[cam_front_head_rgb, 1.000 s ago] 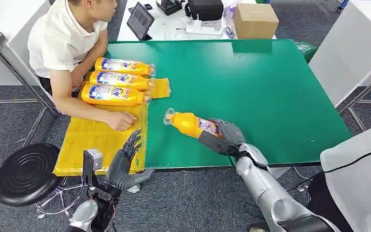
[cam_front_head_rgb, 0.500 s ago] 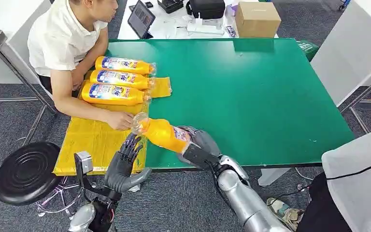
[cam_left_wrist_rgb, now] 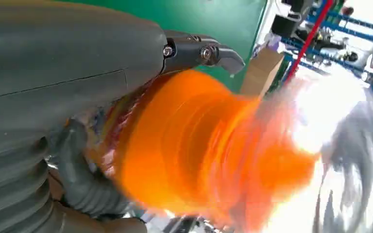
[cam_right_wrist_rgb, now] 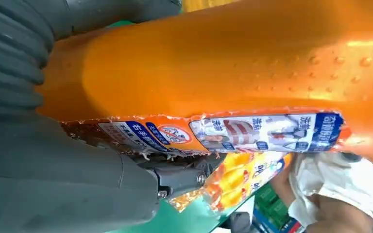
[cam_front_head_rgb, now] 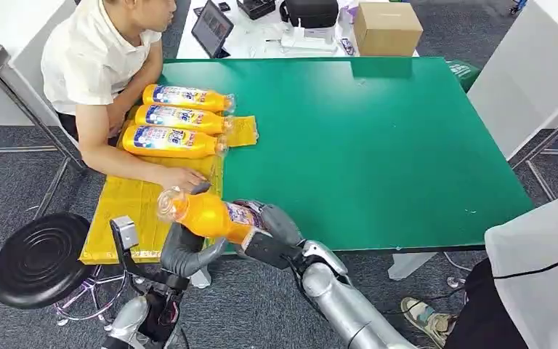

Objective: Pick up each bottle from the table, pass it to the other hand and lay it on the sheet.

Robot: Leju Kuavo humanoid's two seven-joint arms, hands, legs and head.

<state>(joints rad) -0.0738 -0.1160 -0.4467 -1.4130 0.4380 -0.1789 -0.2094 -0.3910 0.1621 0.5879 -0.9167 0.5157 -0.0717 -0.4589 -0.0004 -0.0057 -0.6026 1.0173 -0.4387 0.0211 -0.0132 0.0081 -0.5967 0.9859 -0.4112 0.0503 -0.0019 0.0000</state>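
My right hand (cam_front_head_rgb: pixel 275 227) grips the labelled lower half of an orange bottle (cam_front_head_rgb: pixel 207 214) and holds it in the air over the table's near left corner, its clear cap end pointing left over the yellow sheet (cam_front_head_rgb: pixel 127 211). My left hand (cam_front_head_rgb: pixel 182 251) is under and behind the bottle, thumb below it and fingers (cam_front_head_rgb: pixel 200 188) still straight, not closed. In the left wrist view the blurred bottle (cam_left_wrist_rgb: pixel 199 150) lies against the left hand (cam_left_wrist_rgb: pixel 77 73). Up close, the right hand (cam_right_wrist_rgb: pixel 53 184) clasps the bottle (cam_right_wrist_rgb: pixel 223 73). Three more orange bottles (cam_front_head_rgb: pixel 178 118) lie side by side on the sheet's far end.
A seated person rests a hand (cam_front_head_rgb: pixel 178 177) on the sheet just beyond the held bottle. The green table (cam_front_head_rgb: pixel 378 145) stretches to the right. A black stool (cam_front_head_rgb: pixel 36 258) stands at the left, and a cardboard box (cam_front_head_rgb: pixel 385 29) sits beyond the table.
My right hand has carried the bottle leftward off the table's middle to the near left corner, into my left hand, which has risen under it. The three bottles on the sheet stayed put.
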